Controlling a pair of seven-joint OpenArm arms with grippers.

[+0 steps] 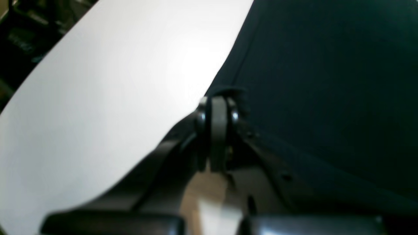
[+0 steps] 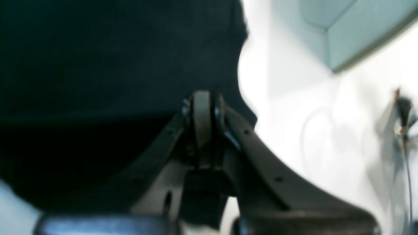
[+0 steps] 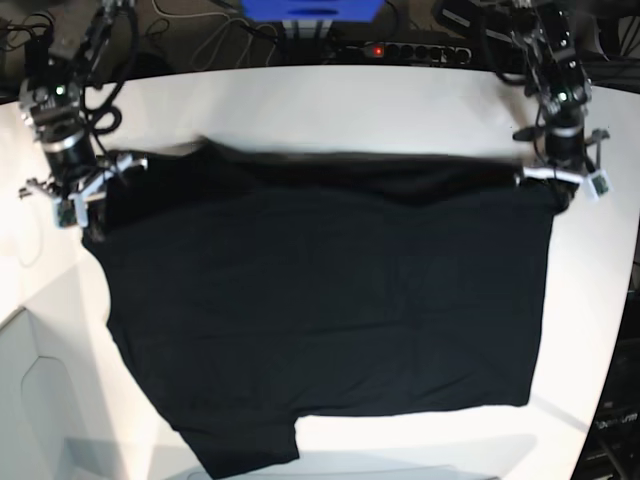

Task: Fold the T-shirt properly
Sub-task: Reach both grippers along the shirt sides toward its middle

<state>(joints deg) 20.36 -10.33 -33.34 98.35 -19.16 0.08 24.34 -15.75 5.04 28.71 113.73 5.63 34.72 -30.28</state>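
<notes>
Black cloth covers most of the white bench (image 3: 330,105): the T-shirt (image 3: 320,300) is held up in the air by its far edge and reaches down toward the near edge of the bench, with one sleeve or corner trailing off toward the near-left corner.

Left gripper (image 1: 218,107), jaws pinched shut on the shirt's edge at the far-right side of the bench; a small lip of fabric bulges just above the tips. Right gripper (image 2: 203,104), jaws likewise clamped on cloth at the far-left side. The far edge of the shirt runs taut between the two.

Risks, as I judge them:
- Thin pinch on both sides. If either bite holds only a sliver of hem, a pull could slip it free and drop that corner.
- Uneven lift or travel between arms would skew the fold line.
- The trailing near-left part may drag or bunch under the body when the far edge is carried over.

Hard to read:
- Both wrist views are blurred; how many layers sit in each bite cannot be told.
- Neck label and lining not visible, so which end is the collar is unclear.
- Near-left piece is cut off by the frame.
</notes>
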